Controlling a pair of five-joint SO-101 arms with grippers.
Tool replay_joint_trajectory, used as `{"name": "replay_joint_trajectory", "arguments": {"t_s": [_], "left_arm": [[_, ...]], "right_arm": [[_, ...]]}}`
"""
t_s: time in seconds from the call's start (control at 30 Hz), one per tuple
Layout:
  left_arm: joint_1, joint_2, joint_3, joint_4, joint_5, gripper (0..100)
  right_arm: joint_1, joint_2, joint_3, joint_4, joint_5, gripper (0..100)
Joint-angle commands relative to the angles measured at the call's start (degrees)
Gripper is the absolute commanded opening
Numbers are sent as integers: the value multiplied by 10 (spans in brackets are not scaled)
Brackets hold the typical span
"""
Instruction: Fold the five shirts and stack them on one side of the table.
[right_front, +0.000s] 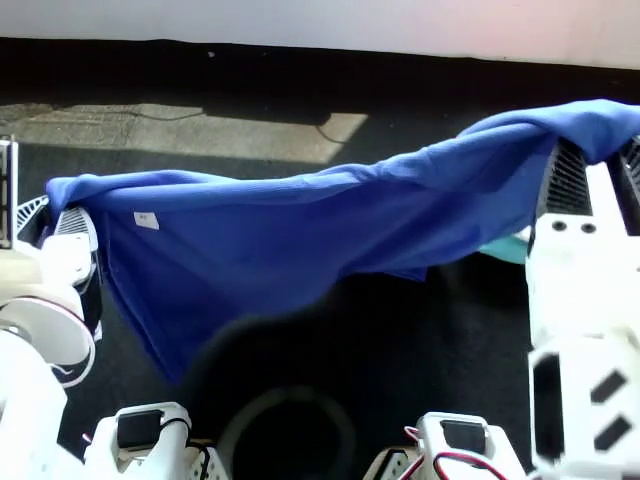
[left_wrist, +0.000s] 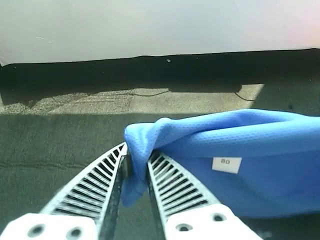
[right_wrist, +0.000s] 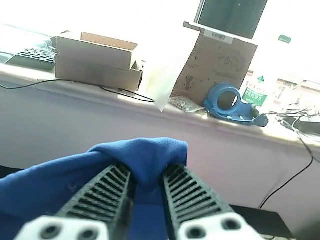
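A: How far along is the task?

B: Early, by my judgement. One blue shirt (right_front: 300, 230) is up in the air, spread between the two arms, not folded and not set down. Folding it, the other shirts and the stacking all look to be left.

A: Who holds it?

B: Both. The left gripper (left_wrist: 137, 155) is clenched on a bunched corner, with cloth squeezed between its jaws and a tail of it hanging below them. The right gripper (right_wrist: 145, 172) is likewise clamped on a corner, and the fabric humps up over its tips.

A: And the rest of the shirt?

B: It runs from one gripper to the other as a sagging band. The body drops below the left gripper in a long point toward the dark table (right_front: 400, 350), though I cannot tell if that point touches it.

A: What is the cloth like?

B: A thin, fine mesh knit, soft and limp. It creases into rounded folds at each grip. A small white label (left_wrist: 226, 164) sits just beside the left gripper.

A: And the fingers (left_wrist: 175, 185)?

B: Rigid plastic, slatted like a grille, tapering to narrow tips.

A: Anything else?

B: A teal patch (right_front: 505, 250) lies below the right gripper, half under the shirt. It may be another garment, but I cannot tell.
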Motion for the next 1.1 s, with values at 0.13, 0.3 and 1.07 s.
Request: {"name": "replay_joint_trajectory", "arguments": {"t_s": [0.13,0.3,1.07], "left_arm": [[-7,5,-78,-8,1,8],[-7,5,-106,-8,1,8],[-68,-118,-102,19,1,8]], "right_arm": [[-3,-1,-79,23,40,5],[-2,-1,-143,25,41,5],[0,-1,-298,102,42,5]]}}
